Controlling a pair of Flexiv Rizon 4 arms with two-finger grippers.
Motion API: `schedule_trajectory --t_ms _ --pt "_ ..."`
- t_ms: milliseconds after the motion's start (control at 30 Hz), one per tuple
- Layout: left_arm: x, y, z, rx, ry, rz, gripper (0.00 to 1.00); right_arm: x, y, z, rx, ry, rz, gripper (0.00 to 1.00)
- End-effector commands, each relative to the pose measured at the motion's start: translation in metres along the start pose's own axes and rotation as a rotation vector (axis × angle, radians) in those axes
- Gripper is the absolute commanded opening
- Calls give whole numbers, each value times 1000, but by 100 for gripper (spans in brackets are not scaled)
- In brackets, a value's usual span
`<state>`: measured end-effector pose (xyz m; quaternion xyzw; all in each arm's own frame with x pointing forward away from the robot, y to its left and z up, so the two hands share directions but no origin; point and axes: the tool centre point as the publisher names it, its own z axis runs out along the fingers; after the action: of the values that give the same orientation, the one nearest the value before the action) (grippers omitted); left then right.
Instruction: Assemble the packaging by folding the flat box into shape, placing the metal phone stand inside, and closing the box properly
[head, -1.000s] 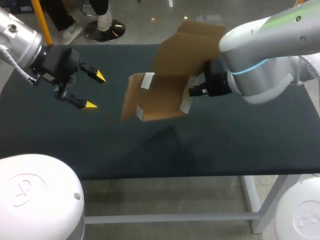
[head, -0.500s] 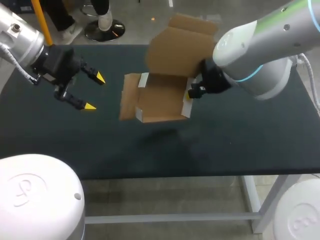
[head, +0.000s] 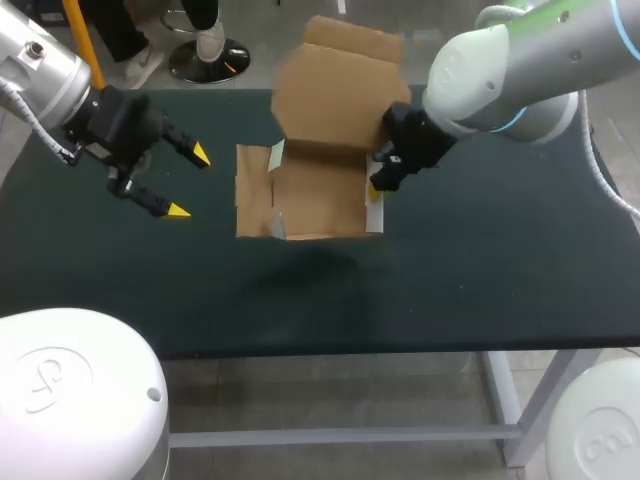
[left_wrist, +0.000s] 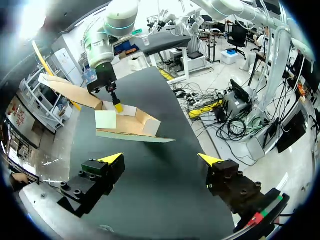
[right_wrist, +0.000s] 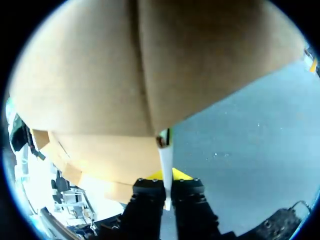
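The brown cardboard box (head: 315, 195) is partly folded into a tray, with its big lid flap (head: 340, 95) standing up at the back. My right gripper (head: 378, 185) is shut on the box's right side wall. In the right wrist view the wall's edge (right_wrist: 165, 162) runs between the gripper's (right_wrist: 166, 192) closed fingers, and the cardboard (right_wrist: 125, 75) fills the space ahead. My left gripper (head: 190, 183) is open to the left of the box, apart from it. In the left wrist view that gripper (left_wrist: 160, 160) has the box (left_wrist: 127, 125) ahead of it. No phone stand shows.
The dark table (head: 480, 270) stretches to the right of the box and in front of it. Its front edge (head: 400, 350) lies well short of the box. In the left wrist view my right arm's gripper (left_wrist: 118, 106) holds the box's far side.
My right arm has turned the box in place, square to the table, with the lid flap moving further back. The left arm has not moved.
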<state>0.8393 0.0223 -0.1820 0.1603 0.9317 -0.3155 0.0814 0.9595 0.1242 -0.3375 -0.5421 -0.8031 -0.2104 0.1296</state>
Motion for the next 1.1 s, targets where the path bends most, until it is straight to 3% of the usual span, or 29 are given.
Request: schedule_trajectory --t_ms 33,633,1100 --pt "-4 8 3 -6 -1 -11 100 9 2 9 364 -152 119 0" --pt "-14 25 12 -69 7 -30 100 3 -36 8 420 -234 342 0" --pt "-17 31 19 -80 25 -51 100 6 -69 12 465 -242 400 0"
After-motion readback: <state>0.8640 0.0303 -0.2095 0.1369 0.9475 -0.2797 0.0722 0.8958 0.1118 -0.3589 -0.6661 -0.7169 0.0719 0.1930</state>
